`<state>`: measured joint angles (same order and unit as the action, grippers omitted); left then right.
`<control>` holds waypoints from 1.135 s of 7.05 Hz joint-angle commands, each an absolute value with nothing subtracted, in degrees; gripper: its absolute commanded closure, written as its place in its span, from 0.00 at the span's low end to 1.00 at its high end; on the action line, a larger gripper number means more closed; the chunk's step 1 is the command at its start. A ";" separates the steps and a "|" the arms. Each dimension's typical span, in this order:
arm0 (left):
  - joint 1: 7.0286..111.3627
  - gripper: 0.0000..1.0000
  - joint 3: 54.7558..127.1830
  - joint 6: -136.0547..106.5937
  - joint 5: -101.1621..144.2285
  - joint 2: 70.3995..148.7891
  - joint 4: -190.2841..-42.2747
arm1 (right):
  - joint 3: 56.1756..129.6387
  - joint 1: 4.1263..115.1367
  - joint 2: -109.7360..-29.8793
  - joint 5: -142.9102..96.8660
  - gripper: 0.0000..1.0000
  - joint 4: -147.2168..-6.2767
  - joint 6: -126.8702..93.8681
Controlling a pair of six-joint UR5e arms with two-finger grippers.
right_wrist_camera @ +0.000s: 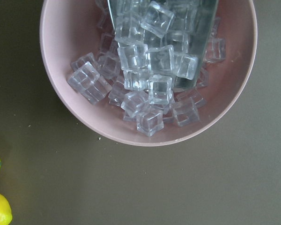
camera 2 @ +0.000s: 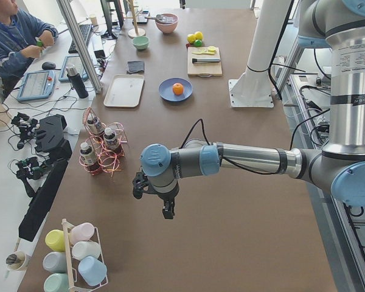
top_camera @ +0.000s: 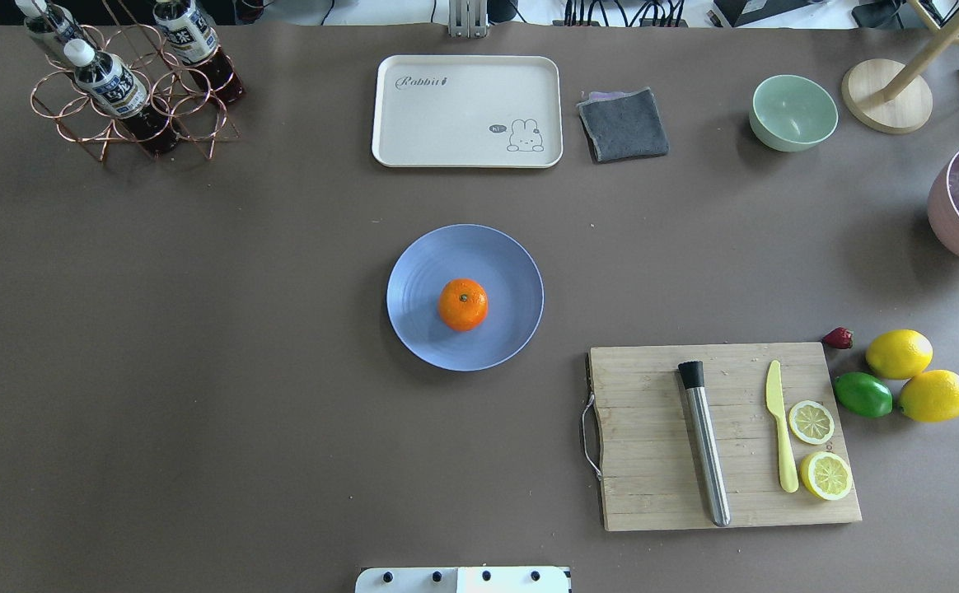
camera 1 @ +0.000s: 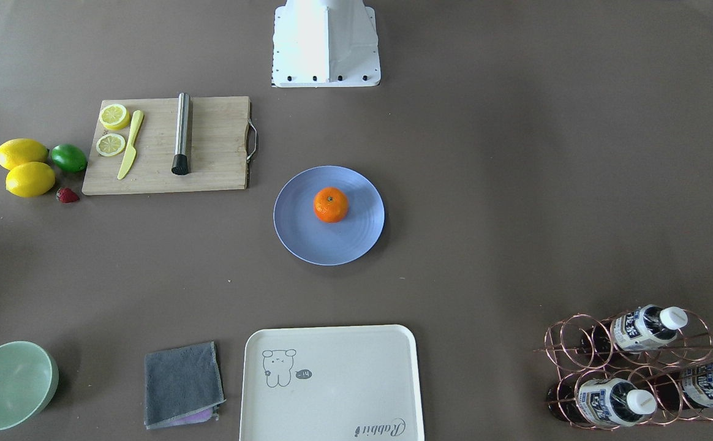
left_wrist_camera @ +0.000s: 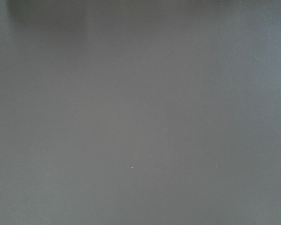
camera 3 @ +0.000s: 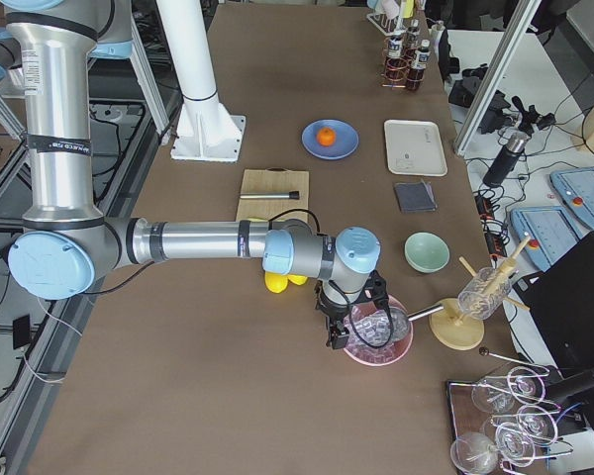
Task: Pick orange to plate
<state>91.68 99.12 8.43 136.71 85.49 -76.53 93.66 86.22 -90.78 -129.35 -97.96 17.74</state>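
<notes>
The orange (top_camera: 462, 304) rests near the middle of the periwinkle-blue plate (top_camera: 422, 338) at the table's centre; the front-facing view shows the same orange (camera 1: 331, 204) on the plate (camera 1: 298, 229). No gripper touches either. My left gripper (camera 2: 168, 212) appears only in the left side view, hanging over bare table far from the plate; I cannot tell whether it is open or shut. My right gripper (camera 3: 335, 334) appears only in the right side view, above a pink bowl of ice cubes (right_wrist_camera: 145, 70); its state cannot be told either.
A wooden cutting board (top_camera: 652, 445) carries a steel muddler (top_camera: 704, 441), a yellow knife and lemon slices. Two lemons (top_camera: 898, 353), a lime (top_camera: 863, 394) and a strawberry lie beside it. Cream tray (top_camera: 414, 123), grey cloth (top_camera: 624, 123), mint bowl (top_camera: 792, 112) and bottle rack (top_camera: 129, 107) line the far edge.
</notes>
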 commanded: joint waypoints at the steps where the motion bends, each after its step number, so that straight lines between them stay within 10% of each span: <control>1: 91.50 0.02 98.00 8.61 136.58 85.60 -76.64 | 93.69 85.87 -90.79 -129.55 0.00 -97.82 17.49; 8: 91.58 0.02 98.09 8.35 136.50 85.96 -76.73 | 93.43 84.64 -90.79 -129.55 0.00 -97.82 17.23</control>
<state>91.58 98.10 8.37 136.53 85.94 -76.73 93.33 84.65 -90.73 -129.40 -97.80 17.13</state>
